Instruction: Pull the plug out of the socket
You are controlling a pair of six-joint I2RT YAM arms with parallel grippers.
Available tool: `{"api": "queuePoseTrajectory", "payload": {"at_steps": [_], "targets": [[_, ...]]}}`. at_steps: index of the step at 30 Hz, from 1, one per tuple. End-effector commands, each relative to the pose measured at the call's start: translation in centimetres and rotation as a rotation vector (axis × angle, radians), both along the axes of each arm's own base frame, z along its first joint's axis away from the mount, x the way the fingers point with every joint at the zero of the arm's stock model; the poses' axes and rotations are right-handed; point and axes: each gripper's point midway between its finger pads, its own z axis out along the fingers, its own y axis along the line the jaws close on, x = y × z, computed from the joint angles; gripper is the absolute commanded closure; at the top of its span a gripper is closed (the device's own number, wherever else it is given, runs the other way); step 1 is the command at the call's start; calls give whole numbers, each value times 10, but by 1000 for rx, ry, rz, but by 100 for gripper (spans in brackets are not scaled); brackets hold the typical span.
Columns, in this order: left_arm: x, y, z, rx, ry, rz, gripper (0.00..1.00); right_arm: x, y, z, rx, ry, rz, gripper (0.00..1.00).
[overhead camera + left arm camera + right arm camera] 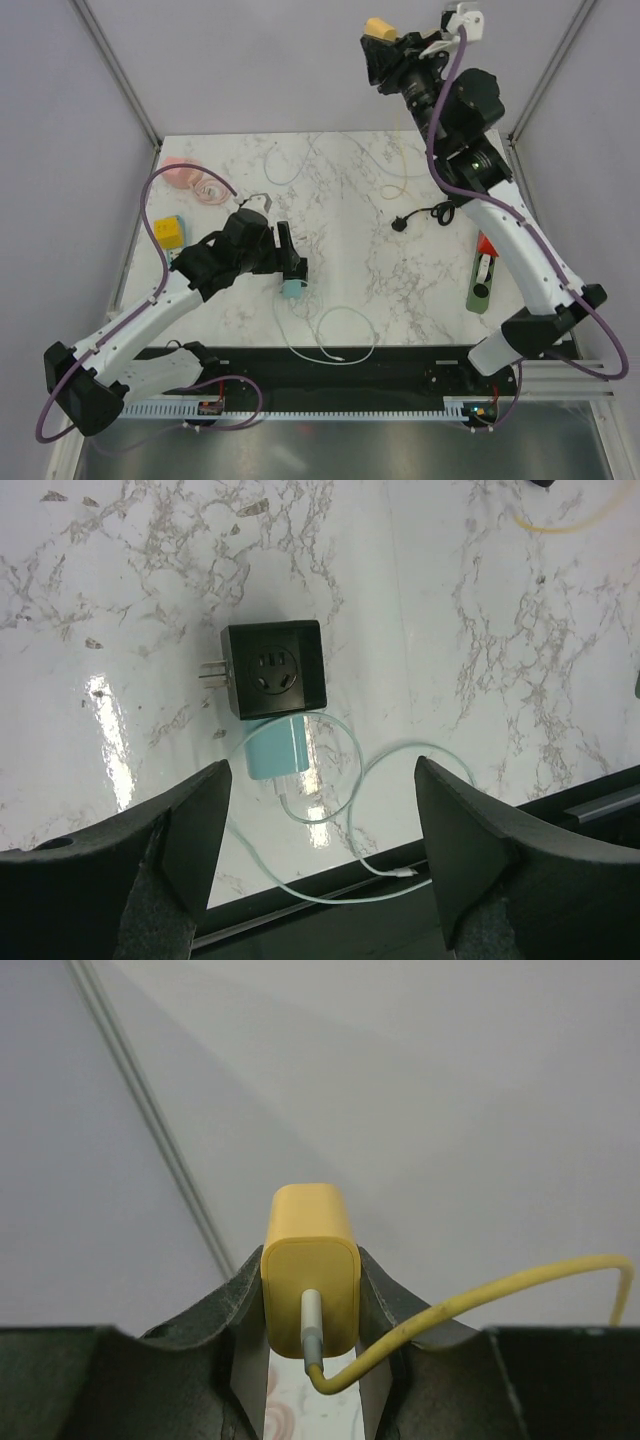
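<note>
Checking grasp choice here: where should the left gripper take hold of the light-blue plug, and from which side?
Take the light-blue plug by its two flat side faces, coming from above with the open left gripper. Its body lies flat, sticking out of the black socket, and the cable leaves its free end, so probably only the sides are clear.

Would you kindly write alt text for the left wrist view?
A black socket adapter lies on the marble table with a light blue plug against one side, cable looping away. The open left gripper frames the bottom.
</note>
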Motion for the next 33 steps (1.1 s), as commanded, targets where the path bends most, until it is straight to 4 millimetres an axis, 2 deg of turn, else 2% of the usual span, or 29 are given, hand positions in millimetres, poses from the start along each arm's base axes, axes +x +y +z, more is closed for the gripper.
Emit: {"api": "queuePoseTrajectory", "payload": {"at_steps": [1, 2, 5, 7, 10, 11, 12, 13, 14, 17, 18, 20, 21, 23, 24, 25, 26, 27, 28, 30, 31, 32, 33], "targets": [[6, 7, 11, 27, -43, 18, 19, -16, 32, 34, 130, -50, 247, 100], [6, 7, 12, 27, -46, 16, 18, -21, 37, 43, 153, -64, 296, 100], [6, 9, 14, 33, -59, 14, 17, -8, 45, 44, 206, -51, 362, 100], [4, 12, 18, 31, -73, 16, 17, 5, 38, 40, 220, -34, 351, 100], [0, 15, 25, 10, -91, 18, 17, 41, 24, 16, 261, 27, 345, 100], [-1, 15, 27, 1, -95, 18, 17, 54, 26, -5, 261, 69, 373, 100], [-2, 15, 30, -11, -101, 17, 17, 68, 16, -11, 284, 50, 370, 100], [-5, 14, 32, -25, -103, 11, 18, 77, 16, -21, 325, 74, 398, 100], [-6, 15, 38, -43, -115, 15, 18, 89, 18, -45, 328, 111, 415, 100], [-9, 12, 47, -80, -125, 2, 19, 128, 17, -88, 389, 135, 427, 100], [-11, 11, 50, -92, -129, -4, 19, 151, 17, -117, 396, 162, 420, 100], [-14, 8, 54, -113, -126, -19, 20, 175, 18, -145, 414, 200, 417, 100], [-15, 7, 56, -121, -129, -23, 20, 198, 17, -181, 415, 250, 398, 100], [-18, 7, 55, -126, -125, -32, 21, 217, 13, -214, 422, 303, 376, 100], [-19, 8, 55, -128, -127, -34, 21, 231, 5, -241, 422, 346, 345, 100], [-21, 8, 54, -130, -126, -36, 21, 238, -2, -255, 429, 375, 318, 100], [-21, 9, 52, -125, -122, -37, 21, 245, -9, -280, 430, 421, 289, 100], [-22, 9, 50, -125, -119, -39, 21, 251, -23, -294, 434, 451, 257, 100], [-23, 8, 49, -128, -114, -39, 21, 253, -29, -306, 430, 478, 242, 100], [-23, 8, 43, -121, -100, -40, 21, 261, -47, -344, 413, 580, 185, 100], [-23, 6, 40, -119, -88, -46, 21, 262, -51, -356, 404, 613, 172, 100], [-22, 4, 38, -121, -86, -47, 21, 263, -54, -380, 391, 681, 164, 100], [-22, 3, 37, -123, -85, -53, 22, 265, -63, -392, 387, 716, 150, 100]]}}
